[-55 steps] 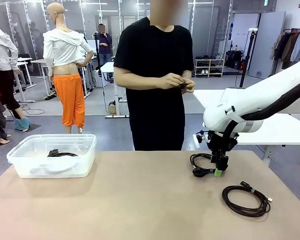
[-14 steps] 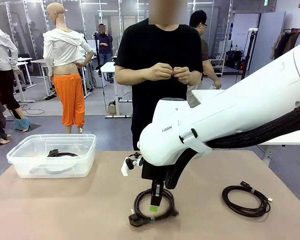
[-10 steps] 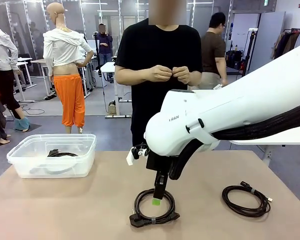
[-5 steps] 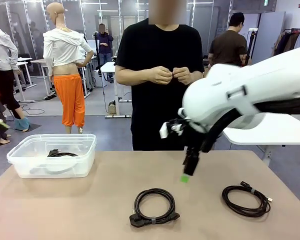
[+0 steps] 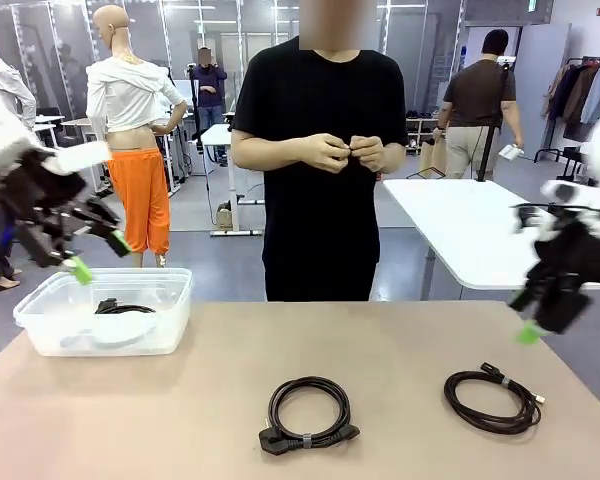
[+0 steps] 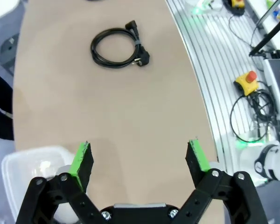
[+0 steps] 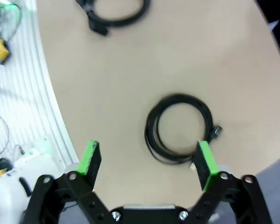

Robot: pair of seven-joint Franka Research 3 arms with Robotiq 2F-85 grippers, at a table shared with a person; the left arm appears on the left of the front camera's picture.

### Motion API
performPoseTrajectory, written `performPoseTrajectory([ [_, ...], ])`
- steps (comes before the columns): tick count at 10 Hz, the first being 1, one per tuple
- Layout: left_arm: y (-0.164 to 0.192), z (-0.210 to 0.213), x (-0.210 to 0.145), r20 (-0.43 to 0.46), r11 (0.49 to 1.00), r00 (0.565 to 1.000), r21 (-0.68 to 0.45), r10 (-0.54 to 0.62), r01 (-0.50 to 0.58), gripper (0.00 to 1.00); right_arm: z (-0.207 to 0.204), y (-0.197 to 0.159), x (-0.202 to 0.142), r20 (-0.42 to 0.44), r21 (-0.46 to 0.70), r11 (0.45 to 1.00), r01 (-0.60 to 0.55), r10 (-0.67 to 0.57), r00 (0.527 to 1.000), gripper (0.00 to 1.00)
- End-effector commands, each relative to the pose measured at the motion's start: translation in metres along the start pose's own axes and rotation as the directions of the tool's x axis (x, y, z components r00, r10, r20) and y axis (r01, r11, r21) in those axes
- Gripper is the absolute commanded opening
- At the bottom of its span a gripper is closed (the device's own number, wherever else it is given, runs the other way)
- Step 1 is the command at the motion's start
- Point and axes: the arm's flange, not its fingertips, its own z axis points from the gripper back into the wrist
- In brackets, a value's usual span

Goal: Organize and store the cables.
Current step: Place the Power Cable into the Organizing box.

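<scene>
Open wide, empty: left tool [image 6: 140,158], right tool [image 7: 147,158]. Suggest left tool straddles one strand of mid coil [image 5: 302,440], lifts clear, drops in bin [image 5: 80,340].

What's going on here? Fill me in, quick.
Cables are being sorted into the clear bin at the table's left, and one coiled cable already lies in it. Two more sit on the table: the centre cable and the right cable. Neither is held. The left gripper hangs open by the bin, and the right gripper is open above the right cable. The person's hands are together at chest height, away from the table.
</scene>
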Motion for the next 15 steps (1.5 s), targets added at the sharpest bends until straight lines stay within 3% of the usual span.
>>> performPoseTrajectory([
  [1,0.018,-0.040,0.029,-0.121,0.997,0.990,-0.005,0.071,-0.072,1.00,0.026,-0.006,-0.057,0.107,-0.006,1.000,0.007,-0.006,0.994,1.00],
  [4,0.039,-0.108,0.078,-0.257,0.958,0.923,0.058,0.286,-0.281,1.00,0.074,-0.011,-0.149,0.327,-0.023,0.998,0.050,-0.040,0.944,1.00],
  [6,0.052,-0.142,0.104,-0.301,0.957,0.909,0.049,0.288,-0.287,1.00,0.092,-0.013,-0.205,0.444,0.031,0.997,0.064,-0.072,0.893,1.00],
  [8,0.062,-0.158,0.117,-0.320,0.952,0.898,0.054,0.302,-0.301,1.00,0.094,-0.005,-0.238,0.497,0.010,0.998,0.066,-0.062,0.866,1.00],
  [10,0.066,-0.157,0.114,-0.299,0.966,0.923,-0.018,0.241,-0.258,1.00,0.091,-0.001,-0.247,0.521,0.000,0.999,0.042,-0.036,0.853,1.00],
  [11,0.055,-0.166,0.115,-0.302,0.954,0.906,0.040,0.296,-0.298,1.00,0.096,0.005,-0.243,0.493,0.005,0.996,0.089,-0.080,0.866,1.00],
  [15,0.055,-0.166,0.115,-0.302,0.954,0.906,0.040,0.296,-0.298,1.00,0.096,0.005,-0.243,0.493,0.005,0.996,0.089,-0.080,0.866,1.00],
])
